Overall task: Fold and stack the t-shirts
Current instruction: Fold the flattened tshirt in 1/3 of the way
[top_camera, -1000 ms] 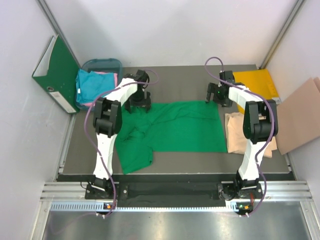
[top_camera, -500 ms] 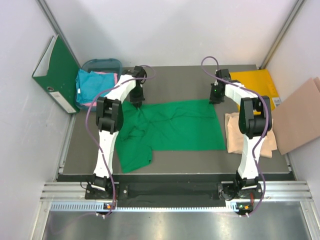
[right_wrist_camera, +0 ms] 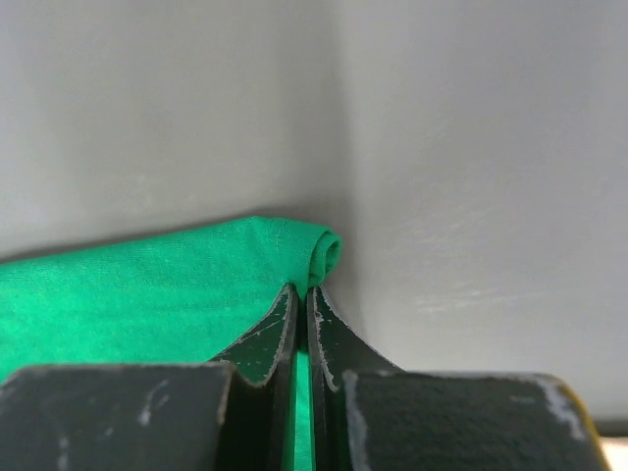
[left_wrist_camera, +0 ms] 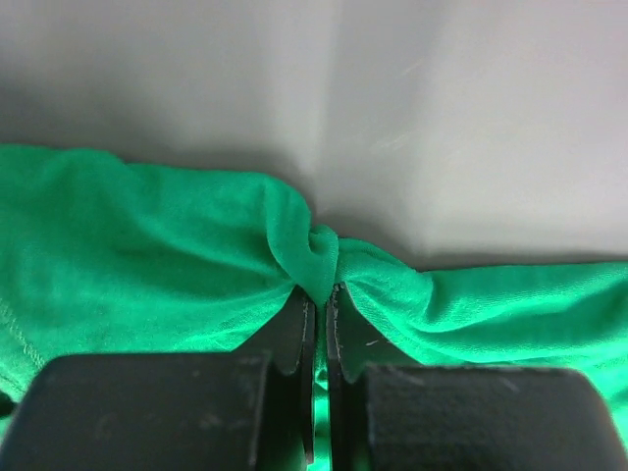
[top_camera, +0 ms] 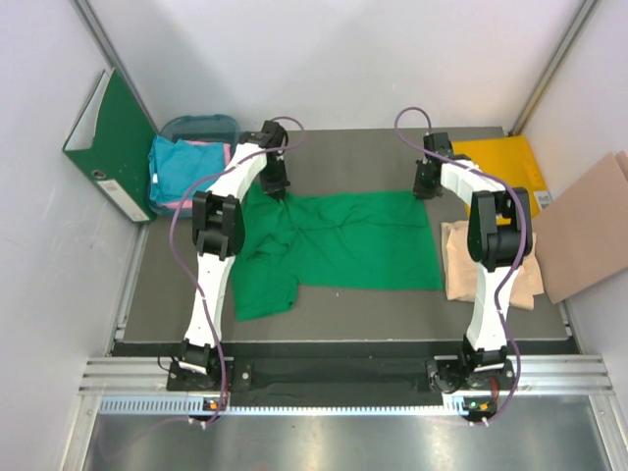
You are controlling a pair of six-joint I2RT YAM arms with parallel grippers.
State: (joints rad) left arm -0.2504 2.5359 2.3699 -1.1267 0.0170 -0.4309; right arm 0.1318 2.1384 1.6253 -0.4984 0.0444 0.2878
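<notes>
A bright green t-shirt point(top_camera: 339, 250) lies spread across the dark mat in the top view. My left gripper point(top_camera: 279, 192) is shut on a pinch of its far left edge; in the left wrist view the green cloth point(left_wrist_camera: 147, 275) bunches between the jaws of the left gripper point(left_wrist_camera: 319, 291). My right gripper point(top_camera: 422, 191) is shut on the shirt's far right corner, and the right wrist view shows that corner of the green t-shirt point(right_wrist_camera: 147, 294) rolled at the tips of the right gripper point(right_wrist_camera: 302, 290). A beige-peach t-shirt point(top_camera: 481, 275) lies folded at the right. A teal-blue t-shirt point(top_camera: 182, 169) with pink under it fills a bin.
A green ring binder point(top_camera: 110, 142) leans on the left wall. The teal bin point(top_camera: 201, 126) stands at the back left. A yellow folder point(top_camera: 500, 162) lies at the back right, and a brown cardboard sheet point(top_camera: 589, 231) leans at the right. Dark mat point(top_camera: 343, 162) stretches behind the shirt.
Both grippers moved to the green shirt's far edge and shut on it. The far edge has shifted slightly toward the back.
</notes>
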